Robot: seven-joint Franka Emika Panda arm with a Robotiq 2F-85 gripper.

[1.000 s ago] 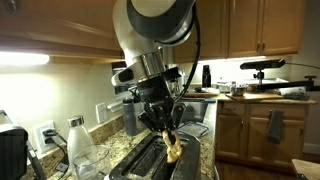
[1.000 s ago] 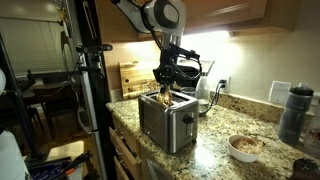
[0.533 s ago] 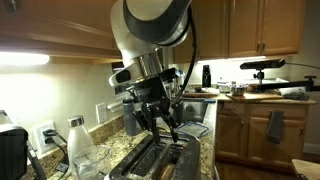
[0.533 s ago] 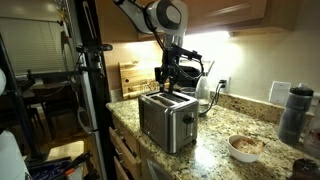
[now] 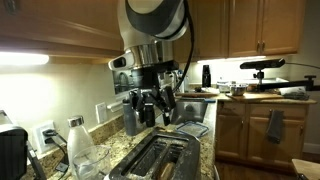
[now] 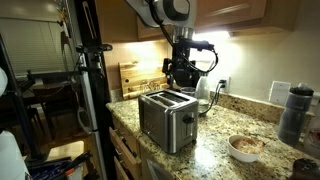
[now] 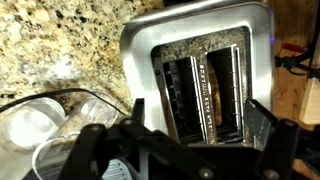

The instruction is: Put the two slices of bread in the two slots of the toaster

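Note:
The shiny silver toaster [image 6: 167,120] stands on the granite counter, also low in an exterior view [image 5: 158,160] and seen from above in the wrist view [image 7: 200,70]. One tan slice of bread [image 7: 214,100] sits down inside the right-hand slot [image 7: 226,75]. The left-hand slot [image 7: 175,95] looks dark, showing only wire guides. Some beige food is in the white bowl. My gripper [image 5: 150,108] [image 6: 183,76] [image 7: 198,125] hangs open a little above the toaster's top, its fingers spread wide and holding nothing.
A glass bottle [image 5: 78,145] and a black appliance [image 5: 10,150] stand beside the toaster. Clear jars [image 7: 40,125] show in the wrist view. A bowl [image 6: 245,147], a dark tumbler [image 6: 292,112] and wooden boards [image 6: 130,78] share the counter.
The gripper opened and let go of the slice, which dropped into the slot. The gripper then rose away from the toaster's top.

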